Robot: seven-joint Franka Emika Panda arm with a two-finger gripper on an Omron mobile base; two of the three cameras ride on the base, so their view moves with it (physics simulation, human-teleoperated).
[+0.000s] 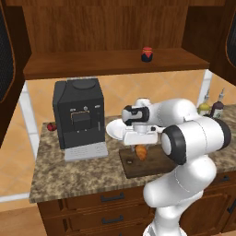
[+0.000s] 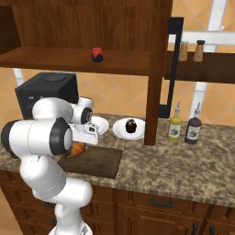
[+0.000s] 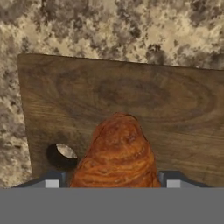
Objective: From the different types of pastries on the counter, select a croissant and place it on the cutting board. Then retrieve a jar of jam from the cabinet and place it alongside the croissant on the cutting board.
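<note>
**One croissant pinched above the cutting board**

Speckled brown-beige granite forms the counter (image 1: 55,177), with wooden drawers and dark handles below it and a tan tiled wall behind. A dark reddish-brown cabinet (image 1: 106,27) hangs above, its wide shelf carrying the jar of jam (image 1: 147,54), dark-bodied with a red lid, standing upright and well apart from everything on the worktop. A black coffee machine (image 1: 79,117) stands on the counter's left part, with a small red item just beside its left side, too small to identify.

Right of the cabinet's side panel, two bottles (image 2: 183,125) stand on the counter, one yellowish and one dark, and two small shakers (image 2: 191,51) sit on a higher shelf.

Two white plates lie behind the board. In the right base view one plate (image 2: 136,132) holds the dark chocolate-brown round pastry (image 2: 131,126); the other plate (image 2: 102,124) is partly hidden by the arm.

The cutting board (image 3: 183,131) lies flat near the counter's front edge, its round hole toward the coffee-machine end. The gripper (image 3: 109,180) points down over it, its two fingers closed against the sides of the croissant (image 3: 118,153). The croissant sits over the board beside the hole; whether it touches the wood I cannot tell.
</note>
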